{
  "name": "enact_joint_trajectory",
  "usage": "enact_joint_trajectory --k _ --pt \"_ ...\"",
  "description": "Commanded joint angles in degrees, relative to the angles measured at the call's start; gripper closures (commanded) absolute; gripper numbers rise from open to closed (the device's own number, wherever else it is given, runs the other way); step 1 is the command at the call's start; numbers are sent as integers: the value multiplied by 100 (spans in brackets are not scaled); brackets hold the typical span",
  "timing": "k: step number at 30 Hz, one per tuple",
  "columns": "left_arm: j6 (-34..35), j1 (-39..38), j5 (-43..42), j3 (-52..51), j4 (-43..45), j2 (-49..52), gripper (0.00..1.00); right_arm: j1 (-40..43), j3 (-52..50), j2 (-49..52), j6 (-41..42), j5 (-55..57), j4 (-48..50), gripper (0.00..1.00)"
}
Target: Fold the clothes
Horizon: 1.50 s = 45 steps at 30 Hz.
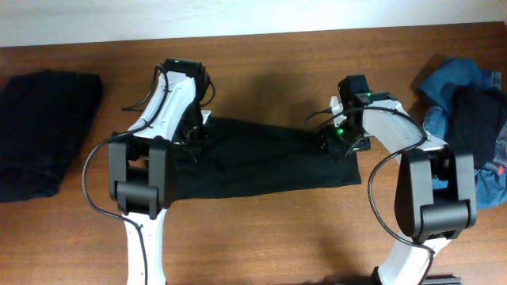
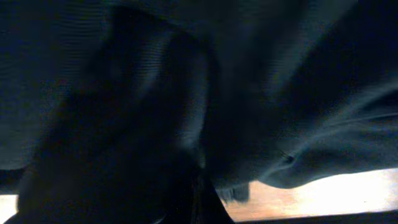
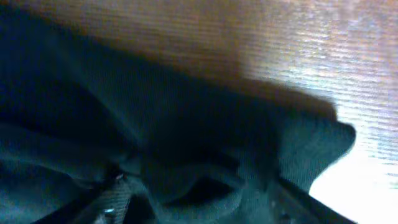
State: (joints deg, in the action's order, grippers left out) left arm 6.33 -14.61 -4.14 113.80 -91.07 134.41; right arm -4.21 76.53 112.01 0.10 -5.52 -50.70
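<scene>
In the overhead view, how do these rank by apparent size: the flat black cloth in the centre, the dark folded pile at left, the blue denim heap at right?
1. Flat black cloth.
2 and 3. Dark folded pile and blue denim heap: alike, both cut by the frame edge.

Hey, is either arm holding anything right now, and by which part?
The left gripper is shut on the black garment at its left end. The right gripper sits at its right end; it is open and grips nothing.
</scene>
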Motion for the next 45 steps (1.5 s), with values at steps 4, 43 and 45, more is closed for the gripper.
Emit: enact_joint_trajectory --k 4,43,45 --pt "50 -219 -98 -153 26 4 99 9 732 -538 0 -42 -155 18" --pt "50 -238 -103 -903 796 -7 89 9 -498 -457 1246 142 857 50" --pt "48 -238 -103 -903 798 -7 89 9 -573 -455 1246 144 927 50"
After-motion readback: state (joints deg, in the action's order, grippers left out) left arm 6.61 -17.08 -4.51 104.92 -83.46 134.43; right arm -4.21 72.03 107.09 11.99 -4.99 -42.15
